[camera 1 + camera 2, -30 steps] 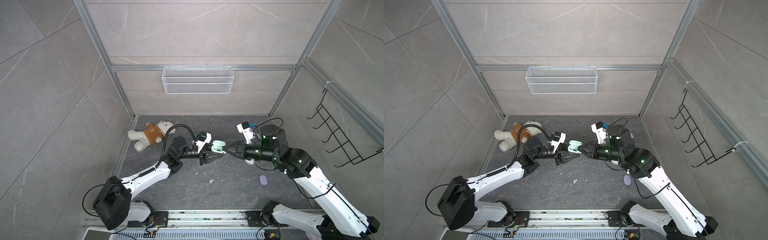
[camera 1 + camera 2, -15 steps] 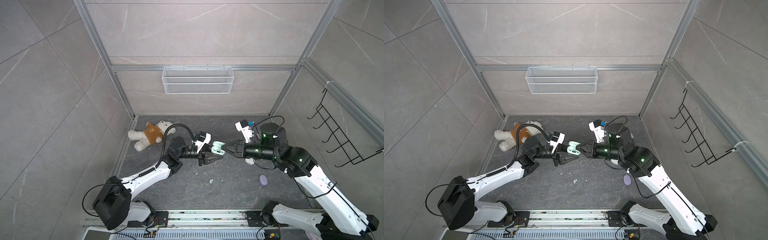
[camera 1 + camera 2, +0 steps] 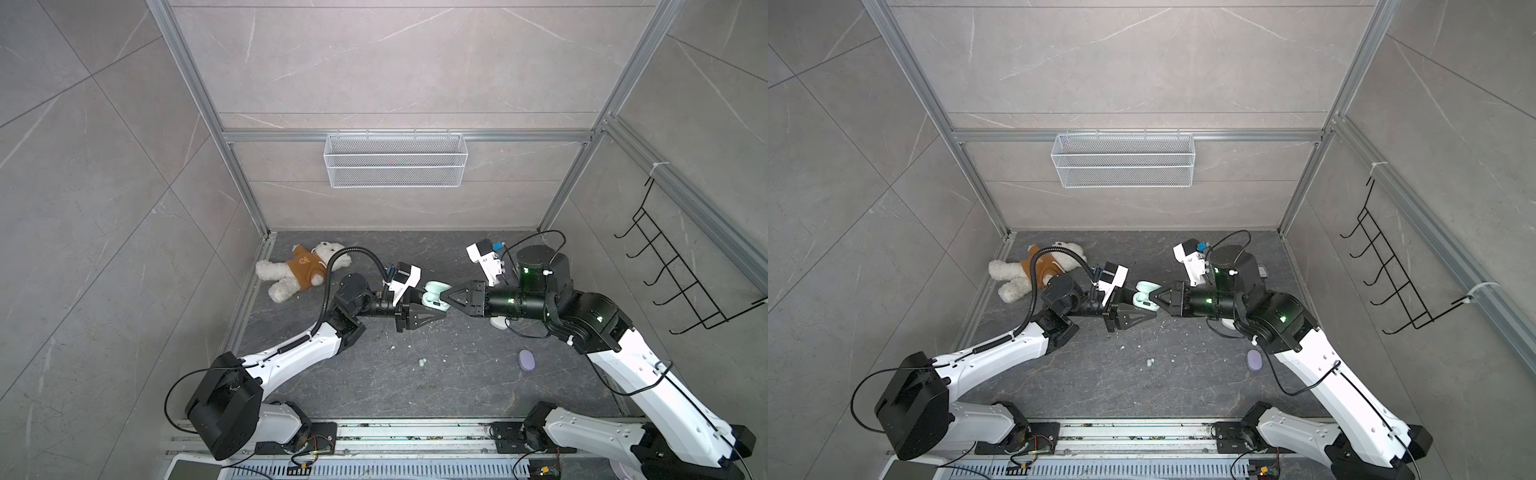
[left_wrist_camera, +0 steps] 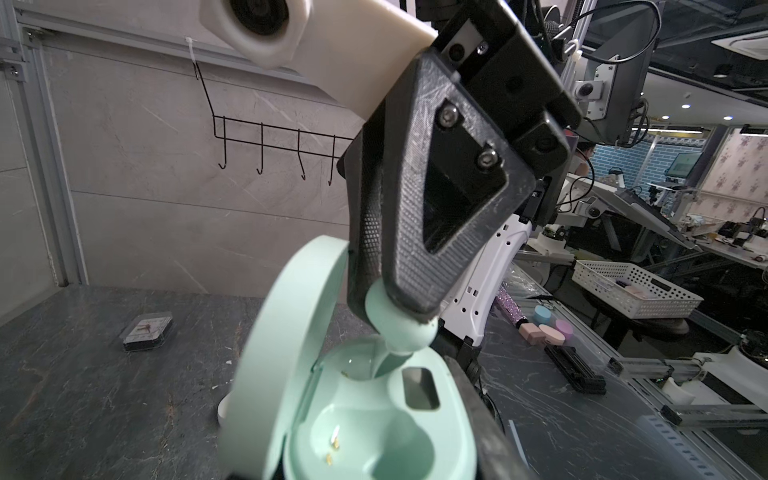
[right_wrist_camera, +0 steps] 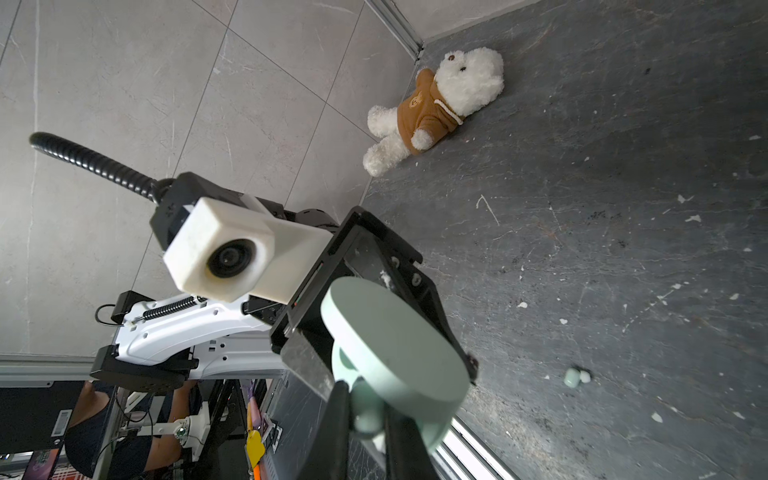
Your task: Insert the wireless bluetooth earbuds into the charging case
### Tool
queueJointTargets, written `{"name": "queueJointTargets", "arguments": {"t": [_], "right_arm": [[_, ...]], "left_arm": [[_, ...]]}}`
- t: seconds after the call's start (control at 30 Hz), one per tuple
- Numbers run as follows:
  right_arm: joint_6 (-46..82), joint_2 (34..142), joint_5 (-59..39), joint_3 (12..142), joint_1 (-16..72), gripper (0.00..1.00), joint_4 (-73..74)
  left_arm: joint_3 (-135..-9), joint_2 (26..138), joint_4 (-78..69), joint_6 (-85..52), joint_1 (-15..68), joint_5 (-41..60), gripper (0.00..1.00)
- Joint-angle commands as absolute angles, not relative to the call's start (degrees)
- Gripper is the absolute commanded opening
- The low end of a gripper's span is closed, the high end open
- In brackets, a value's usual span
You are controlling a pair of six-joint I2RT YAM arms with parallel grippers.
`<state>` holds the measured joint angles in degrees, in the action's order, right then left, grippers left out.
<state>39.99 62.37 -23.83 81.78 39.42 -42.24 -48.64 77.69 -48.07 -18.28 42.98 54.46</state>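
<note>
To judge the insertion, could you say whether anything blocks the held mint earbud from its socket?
Nothing visible does: the charging case has its lid open, and the mint earbud has its stem in the socket.

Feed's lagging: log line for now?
left gripper: shut on case; right gripper: shut on bud, at case socket; second bud: on table

Grey tiled walls (image 3: 395, 62) enclose a dark marbled table (image 3: 457, 386) — white wire basket (image 3: 395, 160) on the back wall, black hooks (image 3: 681, 274) on a side wall.
</note>
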Motion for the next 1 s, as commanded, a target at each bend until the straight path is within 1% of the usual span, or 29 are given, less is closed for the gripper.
{"name": "queueJointTargets", "arguments": {"t": [0.0, 0.3, 0.57, 0.97], "right_arm": [[38.62, 62.80, -22.68, 83.52, 39.76, 0.05, -42.79], [38.19, 63.86, -23.20, 83.97, 40.64, 0.06, -43.94], [37.20, 64.48, -21.74, 85.14, 40.98, 0.08, -46.57], [36.84, 65.19, -21.11, 86.11, 41.09, 0.14, -47.73]], "left_arm": [[-50.59, 75.69, -51.94, -19.28, 42.80, 56.07, 0.31], [-50.64, 75.45, -52.12, -19.47, 42.79, 56.21, 0.31], [-50.47, 74.96, -52.38, -19.77, 42.80, 56.16, 0.31], [-50.52, 74.65, -52.38, -19.86, 42.80, 56.31, 0.31]]}}
